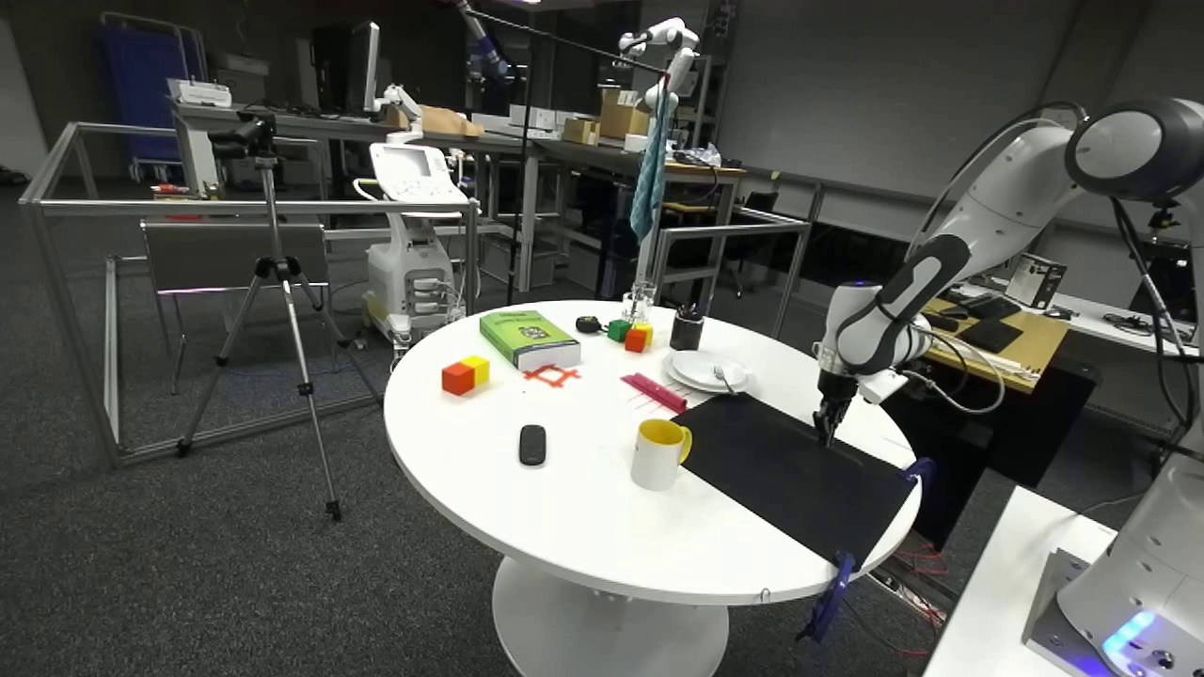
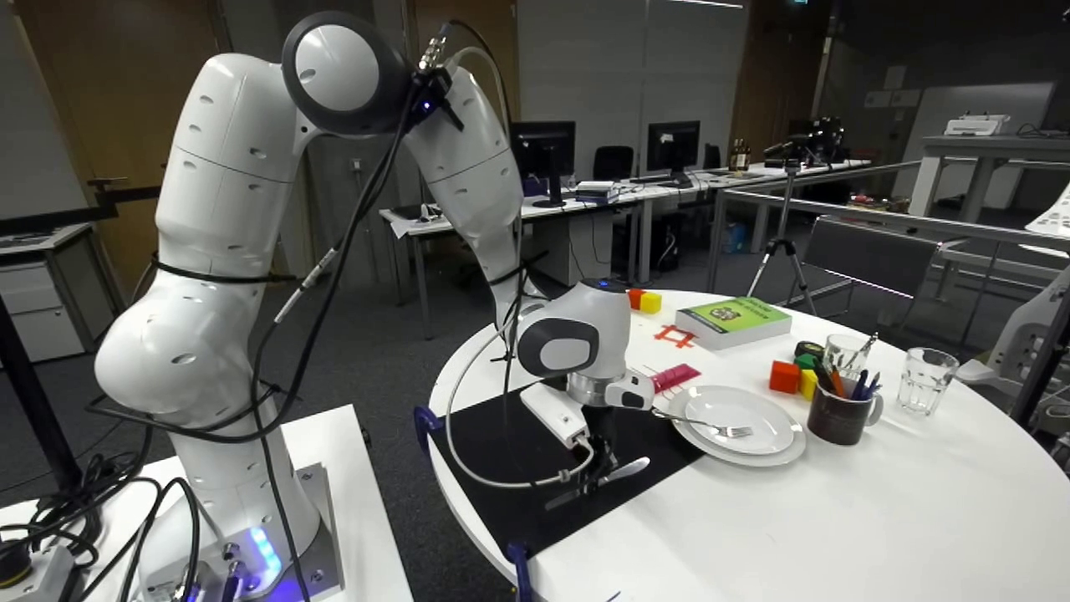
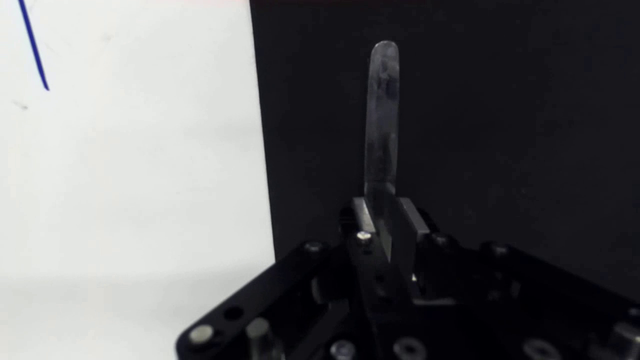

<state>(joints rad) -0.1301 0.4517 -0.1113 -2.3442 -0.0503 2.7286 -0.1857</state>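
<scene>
the gripper (image 3: 382,204) stands narrow, fingers (image 3: 414,215) either side of the knife (image 3: 383,115) on the black mat (image 3: 500,125) (pinched or not, i cannot tell). a strip of mat parts the blade from the edge and white tabletop (image 3: 125,175), a wider stretch lies opposite, and stacked plates (image 2: 736,405) sit near the tip in an exterior view

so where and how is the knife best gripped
The knife is probably best taken around its middle, from straight above, a jaw on each long side. It is long, narrow and lies on the mat, so its width is the easy span to pinch, and a mid grip should balance its ends. In the wrist view the gripper straddles it about there.
</scene>
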